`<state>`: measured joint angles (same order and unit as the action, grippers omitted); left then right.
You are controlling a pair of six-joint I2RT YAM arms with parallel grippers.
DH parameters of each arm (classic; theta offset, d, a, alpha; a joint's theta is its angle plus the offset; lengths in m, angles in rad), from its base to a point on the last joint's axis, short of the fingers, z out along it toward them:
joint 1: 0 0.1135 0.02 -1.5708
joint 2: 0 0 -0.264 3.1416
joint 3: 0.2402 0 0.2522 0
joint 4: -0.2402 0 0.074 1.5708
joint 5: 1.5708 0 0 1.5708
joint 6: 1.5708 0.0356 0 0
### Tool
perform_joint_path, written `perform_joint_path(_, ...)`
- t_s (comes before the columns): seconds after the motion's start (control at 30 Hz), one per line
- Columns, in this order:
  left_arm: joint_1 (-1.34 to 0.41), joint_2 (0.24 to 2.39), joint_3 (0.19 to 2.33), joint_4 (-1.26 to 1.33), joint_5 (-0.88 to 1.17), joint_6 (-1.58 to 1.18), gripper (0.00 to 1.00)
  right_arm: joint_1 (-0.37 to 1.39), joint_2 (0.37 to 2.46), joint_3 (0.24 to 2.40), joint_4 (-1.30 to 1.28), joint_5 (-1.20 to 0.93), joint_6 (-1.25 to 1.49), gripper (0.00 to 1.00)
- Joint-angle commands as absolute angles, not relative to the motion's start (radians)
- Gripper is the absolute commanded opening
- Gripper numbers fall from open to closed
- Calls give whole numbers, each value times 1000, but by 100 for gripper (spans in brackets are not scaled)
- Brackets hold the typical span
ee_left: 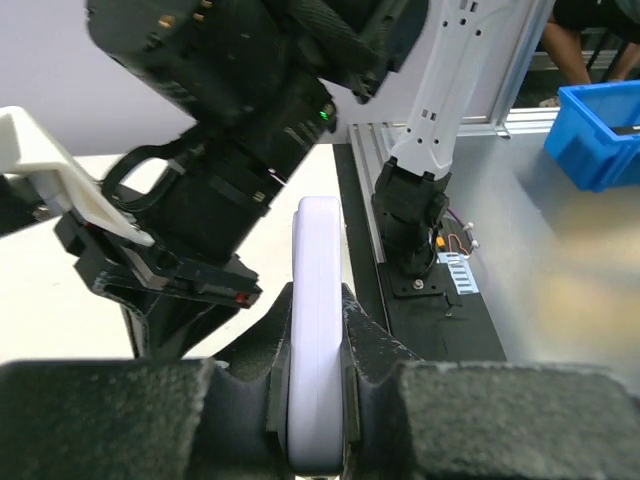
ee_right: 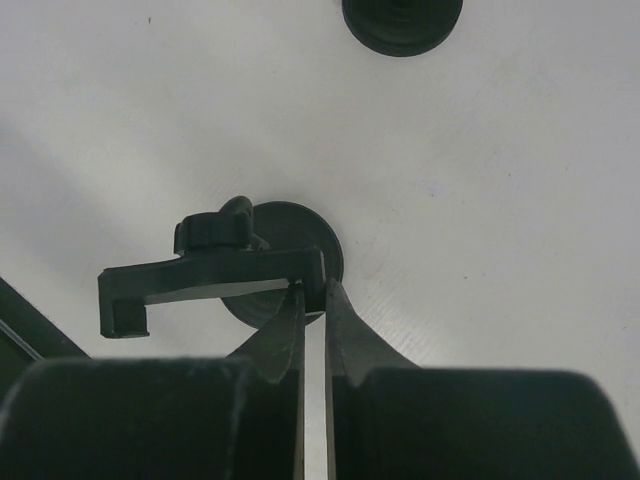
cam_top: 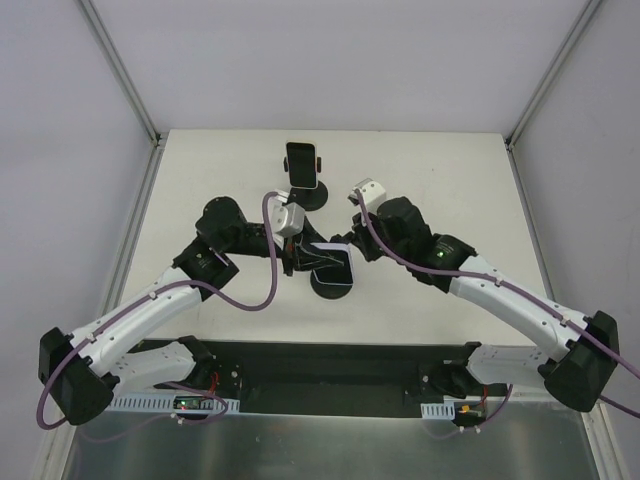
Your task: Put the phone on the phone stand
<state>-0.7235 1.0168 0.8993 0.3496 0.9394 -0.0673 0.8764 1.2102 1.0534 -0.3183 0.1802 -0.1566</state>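
Note:
A white phone [cam_top: 330, 252] is held edge-on in my left gripper [cam_top: 303, 257], just above a black phone stand [cam_top: 333, 283] in the middle of the table. In the left wrist view the left gripper [ee_left: 317, 310] is shut on the phone's rounded white edge [ee_left: 318, 250]. My right gripper [cam_top: 350, 246] comes in from the right. In the right wrist view the right gripper [ee_right: 313, 295] pinches the end of the stand's black cradle arm [ee_right: 200, 275], above the stand's round base [ee_right: 300, 225].
A second stand with a dark phone [cam_top: 301, 165] on a round black base [cam_top: 312, 197] stands behind; its base shows in the right wrist view [ee_right: 402, 20]. A blue bin [ee_left: 600, 130] sits off the table. White walls enclose the table.

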Motion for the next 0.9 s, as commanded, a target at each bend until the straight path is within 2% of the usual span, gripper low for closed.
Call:
perform_joint_path(0.0, -755, 1028, 874, 623, 1040, -37, 0, 782, 1149, 990, -173, -36, -264, 1)
perform_joint_path(0.3, -776, 1207, 939, 750, 1098, 63, 0, 762, 1135, 962, -152, -138, -299, 1)
perform_joint_path(0.87, -696, 1427, 1084, 733, 1298, 58, 0, 755, 1103, 930, -95, -186, -288, 1)
